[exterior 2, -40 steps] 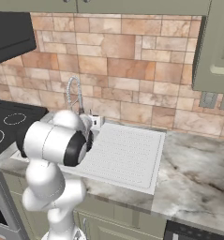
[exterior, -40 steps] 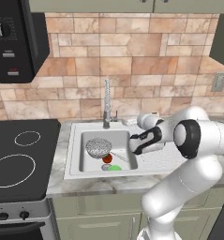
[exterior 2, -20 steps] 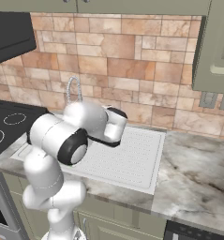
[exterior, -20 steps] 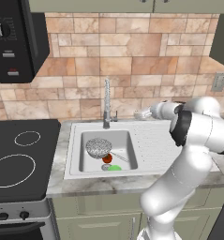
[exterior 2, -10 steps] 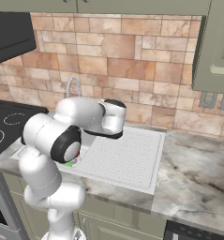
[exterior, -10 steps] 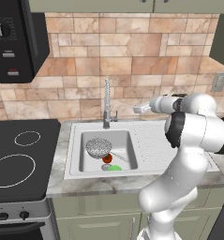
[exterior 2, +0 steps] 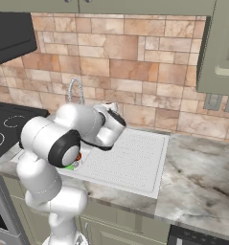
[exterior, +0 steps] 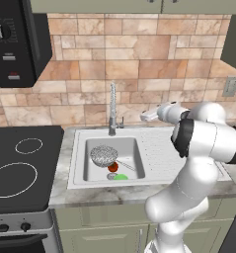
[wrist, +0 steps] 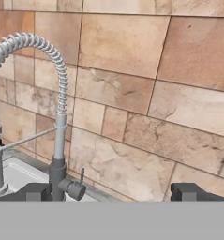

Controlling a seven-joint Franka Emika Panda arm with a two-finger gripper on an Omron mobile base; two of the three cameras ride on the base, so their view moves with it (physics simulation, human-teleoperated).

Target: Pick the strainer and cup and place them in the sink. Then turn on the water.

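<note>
I see my gripper [exterior: 145, 117] with fingers spread wide, empty, above the drainboard [exterior: 161, 148] right of the faucet [exterior: 112, 109]. Strainer [exterior: 104, 155], cup [exterior: 121, 177] and red ball [exterior: 113, 168] lie in the sink [exterior: 80, 165].

Black cooktop [exterior: 20, 163] with white ring burners, left of the basin, set in a marble counter [exterior 2: 202, 177] that runs on to the right. Small red and brown ball [exterior: 113, 168] lying in the basin. Stone tile backsplash [wrist: 146, 93] in tan and pink across the rear wall. Dark microwave [exterior: 13, 44] mounted upper left. Grey-green cabinets above [exterior 2: 221, 48] and below [exterior: 104, 237]. Wall outlets [exterior 2: 220, 102] at the right
</note>
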